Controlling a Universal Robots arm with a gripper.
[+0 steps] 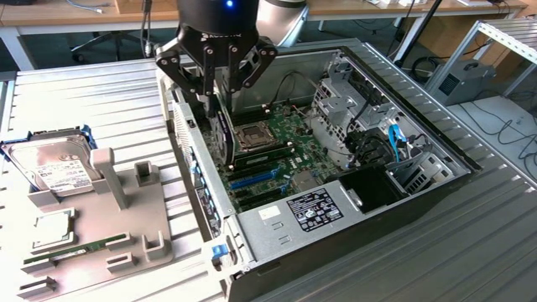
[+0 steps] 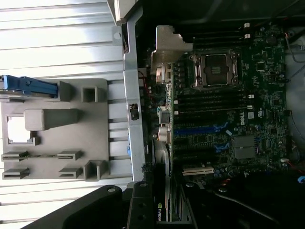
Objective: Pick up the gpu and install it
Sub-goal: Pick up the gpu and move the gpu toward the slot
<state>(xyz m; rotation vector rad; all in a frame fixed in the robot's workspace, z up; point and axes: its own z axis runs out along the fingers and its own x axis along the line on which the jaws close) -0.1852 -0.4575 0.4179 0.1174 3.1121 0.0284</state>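
The end effector (image 1: 220, 88) is clenched on the gpu (image 1: 222, 135), gripping the black card by its upper end so that it hangs on edge, long side pointing down into the open computer case (image 1: 436, 135). Held this way, the card's lower edge faces the motherboard (image 1: 290, 157), which is likely the point: an expansion card seats edge-first, not flat.

The gpu sits inside the case at the exterior view's left, close beside the wall (image 1: 197, 182) that carries the rear openings, probably so its metal end can line up with that wall. It hovers over the far part of the board near the processor socket (image 1: 251, 135), while the blue expansion slots (image 1: 256, 178) lie nearer; whether its lower edge touches anything cannot be told. In the wrist view the card runs edge-on between the fingers, a green logo (image 2: 162, 208) on its rim.

On the bench (image 1: 109, 94), further to the exterior view's left, a grey parts holder (image 1: 126, 207) keeps the silver hard drive (image 1: 55, 167) and the green RAM stick (image 1: 75, 248), well apart from the case.
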